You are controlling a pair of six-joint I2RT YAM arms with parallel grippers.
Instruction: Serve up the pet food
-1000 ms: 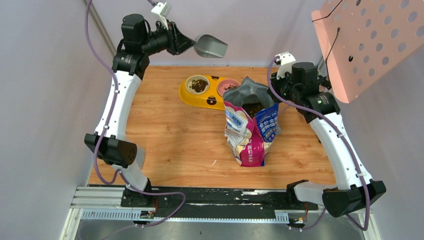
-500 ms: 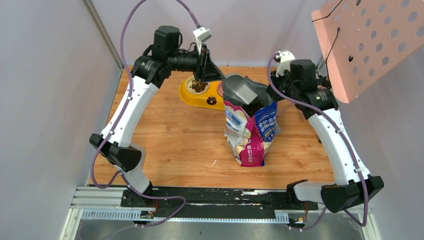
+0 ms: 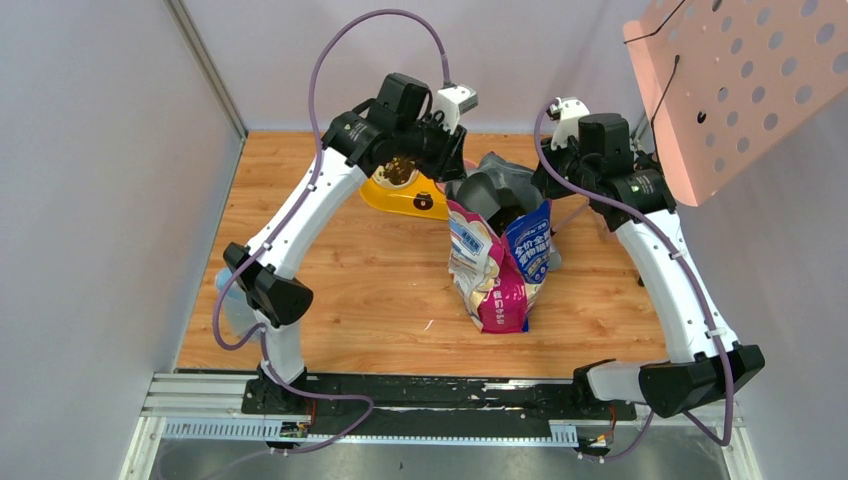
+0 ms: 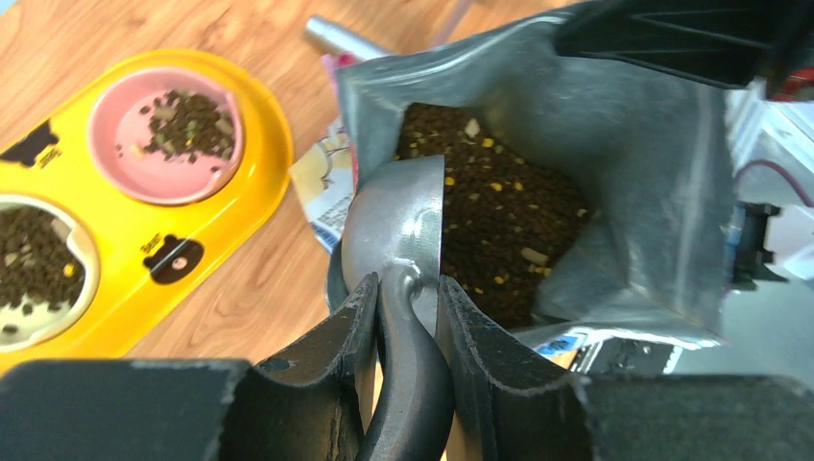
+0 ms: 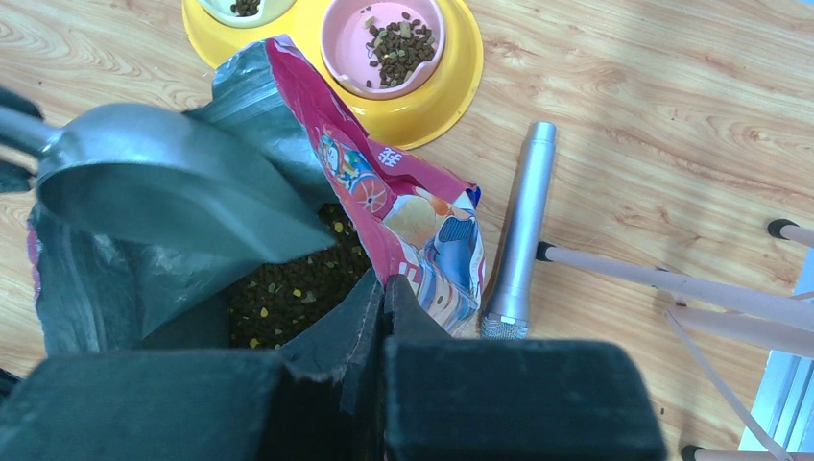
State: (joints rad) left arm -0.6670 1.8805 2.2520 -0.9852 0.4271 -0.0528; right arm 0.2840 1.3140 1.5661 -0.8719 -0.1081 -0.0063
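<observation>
Top view: bag (image 3: 495, 270) is stood on the counter (image 3: 350, 275); left wrist: scoop (image 4: 396, 229) handle is clamped by the left claw (image 4: 403, 290), pet food (image 4: 491, 213) is heaped inside the bag; right wrist: bag's rim is pinched tight by the right claw (image 5: 384, 288).

- You are working in a robot test booth, a lab set-up rather than a home; the wooden table (image 3: 340, 290) fills its whole floor.
- Plain pale walls (image 3: 90, 200) stand close against the table's left, far and right sides.
- An aluminium rail (image 3: 195, 392) runs along the table's near edge, with the left arm (image 3: 300, 212) and right arm (image 3: 665, 280) bolted there side by side.
- Purple cable (image 3: 385, 13) loops loose above the table's far end.
- A pink perforated panel (image 3: 740, 80) hangs over the table's far right corner.
- On the table, a yellow double bowl (image 3: 395, 200) and a printed bag (image 3: 495, 285) sit like staged props.
</observation>
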